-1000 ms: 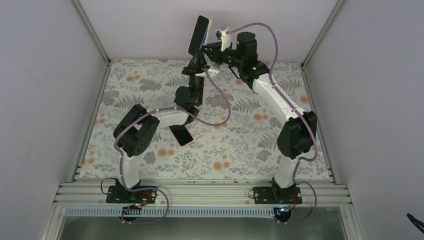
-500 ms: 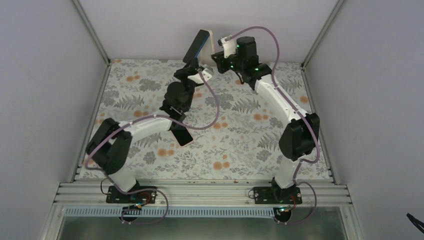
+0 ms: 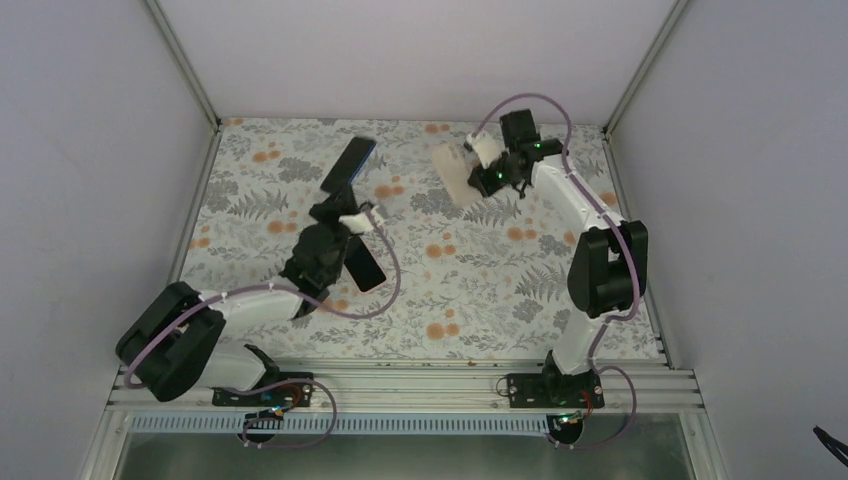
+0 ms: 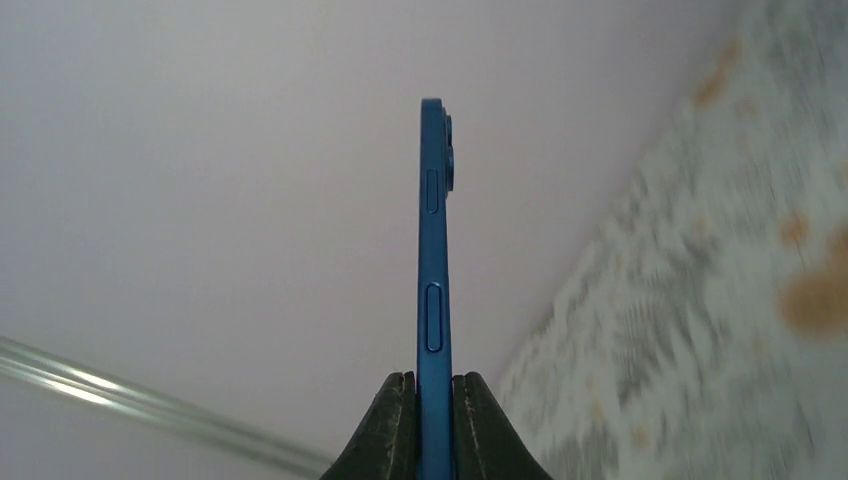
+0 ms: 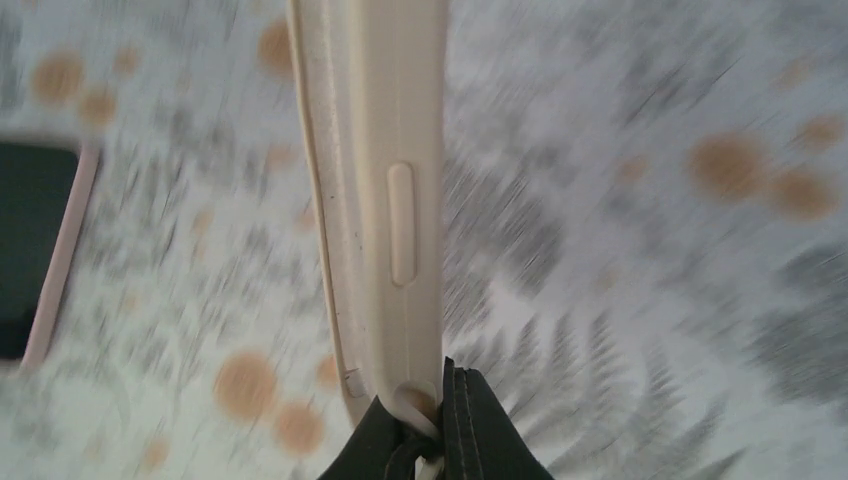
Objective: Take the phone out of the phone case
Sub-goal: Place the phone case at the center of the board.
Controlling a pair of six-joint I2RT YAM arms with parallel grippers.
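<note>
Over the left half of the mat (image 3: 480,290): your left gripper (image 3: 332,205) is clamped on the bare blue phone (image 3: 348,170). The left wrist view shows it edge-on between the pads, off the surface.
Right rear of the mat: your right gripper (image 3: 478,178) pinches the cream case (image 3: 452,170) by one end. It looks empty, with only its rim and button bump showing in the right wrist view.
Change: a second ago both arms were up together at the back wall, the phone seated in the case. They have now swung down and apart, so phone and case are well apart.
Meaning: extraction looks done. What remains, I'd judge, is setting both down.
Blur: the right wrist view is smeared, so that arm is probably moving.
Watch: a second phone (image 3: 365,268) with a pink edge lies on the mat beside your left arm. Don't place on it.
</note>
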